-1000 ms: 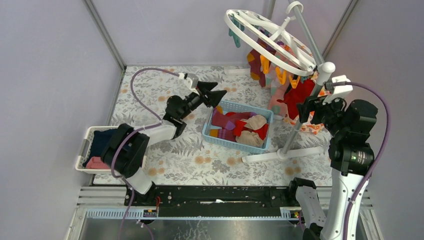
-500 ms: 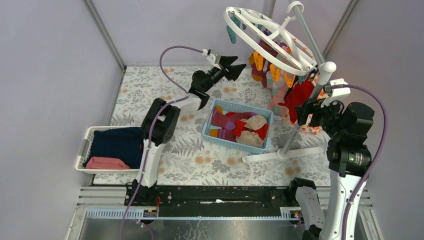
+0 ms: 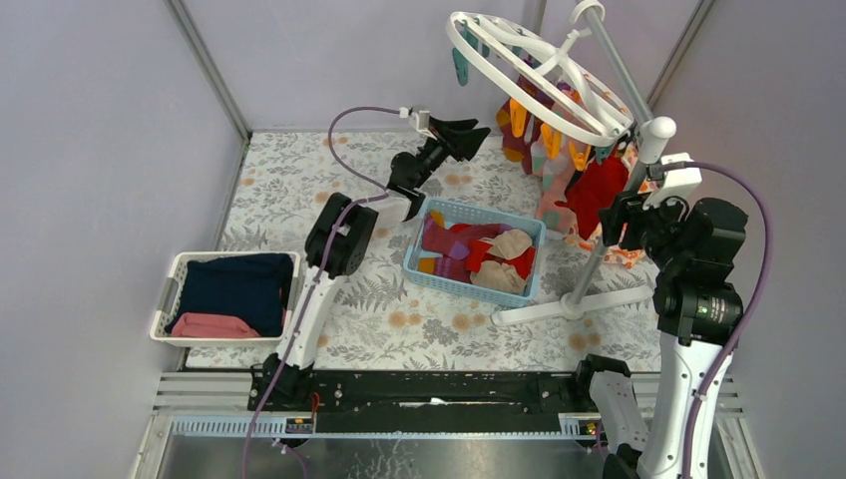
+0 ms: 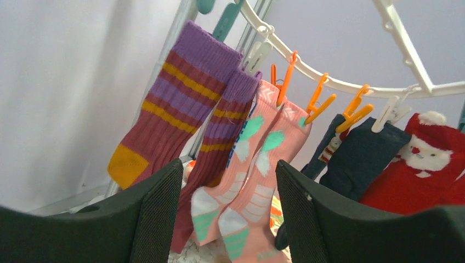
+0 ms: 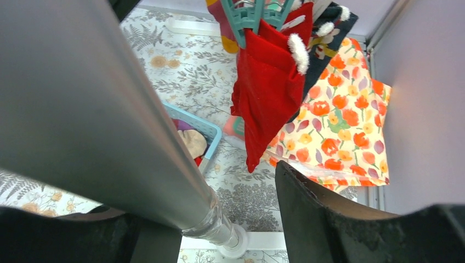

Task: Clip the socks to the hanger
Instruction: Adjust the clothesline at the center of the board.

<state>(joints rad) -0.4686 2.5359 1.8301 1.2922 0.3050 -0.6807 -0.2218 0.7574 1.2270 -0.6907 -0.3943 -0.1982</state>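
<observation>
Over the far right part of the flowered table, the white hanger point(image 3: 552, 65) hangs tilted from the grey pole point(image 3: 599, 249) of a rack stand. Socks are pegged along its rim: a purple and maroon striped pair point(image 4: 170, 109), a pink pair with teal marks point(image 4: 257, 159), a navy pair point(image 4: 362, 159) and a red Santa sock point(image 4: 422, 170). Orange clips point(image 4: 321, 101) dangle from the rim above them. More loose socks point(image 3: 479, 254) lie heaped in the blue basket point(image 3: 469, 208) on the table, near the stand's foot.

The left gripper point(image 3: 477, 130) is raised at the far side of the table, just left of the hanger. Its fingers point(image 4: 159, 208) are spread and hold nothing, and the striped and pink pairs show between them.

The right gripper point(image 3: 611, 222) sits at the pole, below the hanger's near edge. Its fingers are wide apart with the pole running between them. Whether either finger touches the pole cannot be told. Beyond it a red sock point(image 5: 268, 93) hangs from a teal clip point(image 5: 249, 16), in front of an orange-flowered cloth point(image 5: 340, 126).

A white basket point(image 3: 165, 294) at the table's left holds folded navy and pink cloth.
</observation>
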